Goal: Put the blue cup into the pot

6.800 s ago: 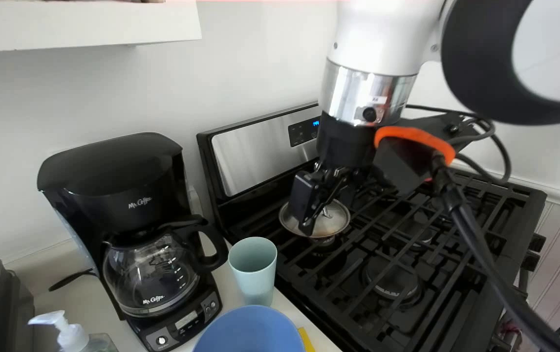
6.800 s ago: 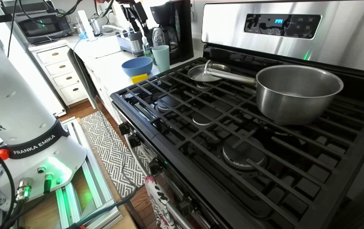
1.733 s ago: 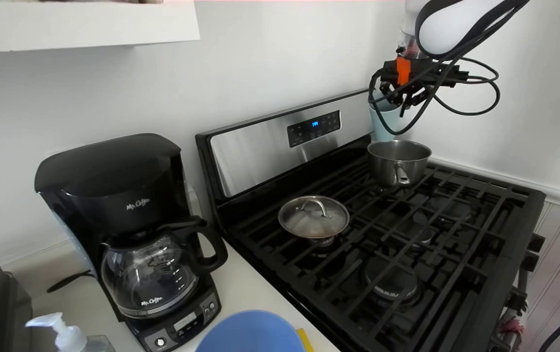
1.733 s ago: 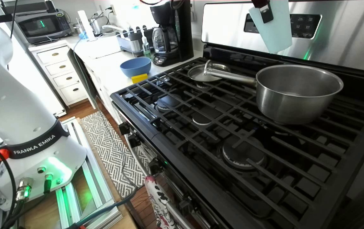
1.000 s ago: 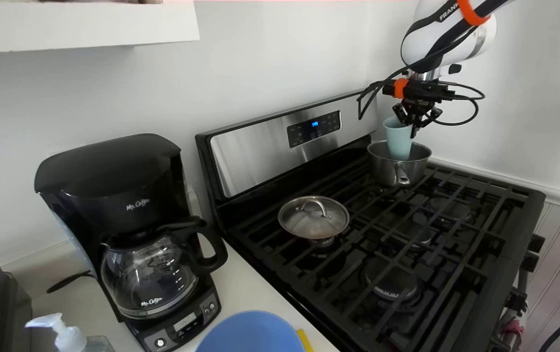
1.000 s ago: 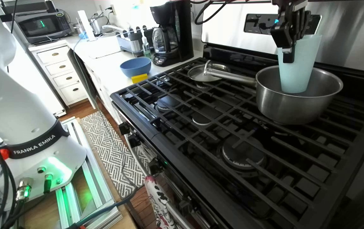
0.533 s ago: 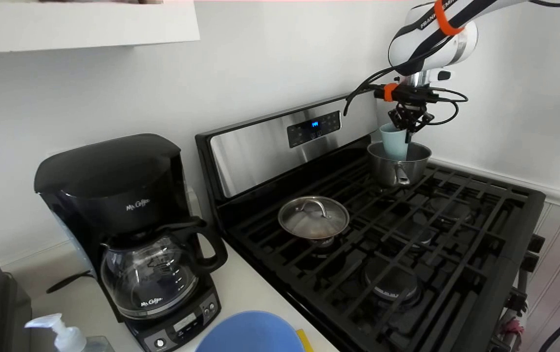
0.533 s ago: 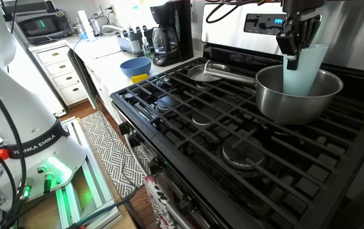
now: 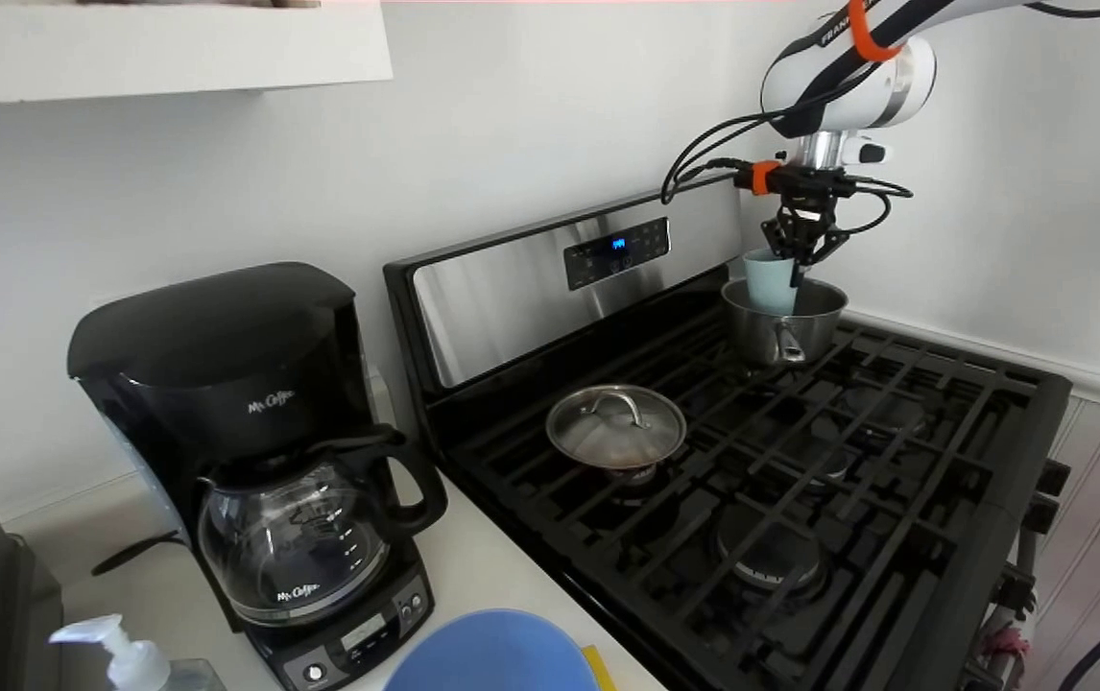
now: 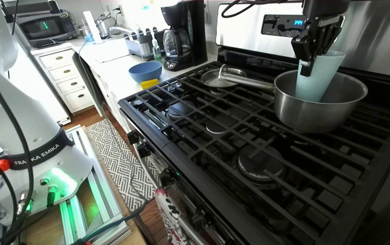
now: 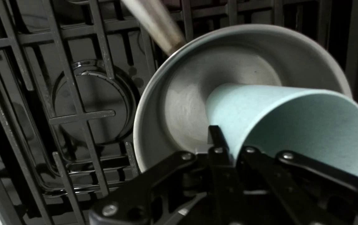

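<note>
The blue cup [image 10: 321, 76], a pale teal tumbler, has its lower part inside the steel pot [image 10: 312, 117], with its rim above the pot's rim. It leans, bottom toward the handle side in an exterior view. My gripper [image 11: 233, 145] is shut on the cup's wall: one finger [image 11: 216, 136] lies along the outside, and the other goes in past the rim, its tip hidden. In the wrist view the cup [image 11: 235, 107] covers part of the pot's floor [image 11: 182, 109]. Whether its base touches that floor I cannot tell.
The pot's handle [image 10: 249, 81] points toward a steel lid [image 9: 612, 437] on the grate. Behind the pot rises the stove's back panel [image 9: 512, 331]. On the counter are a coffee maker [image 9: 224, 355], a blue bowl [image 10: 145, 70] and a yellow block [image 10: 149, 83].
Earlier the cup stood by the coffee maker, then hung in my grip above the pot. Over the last second it has sunk lower into the pot and leaned more.
</note>
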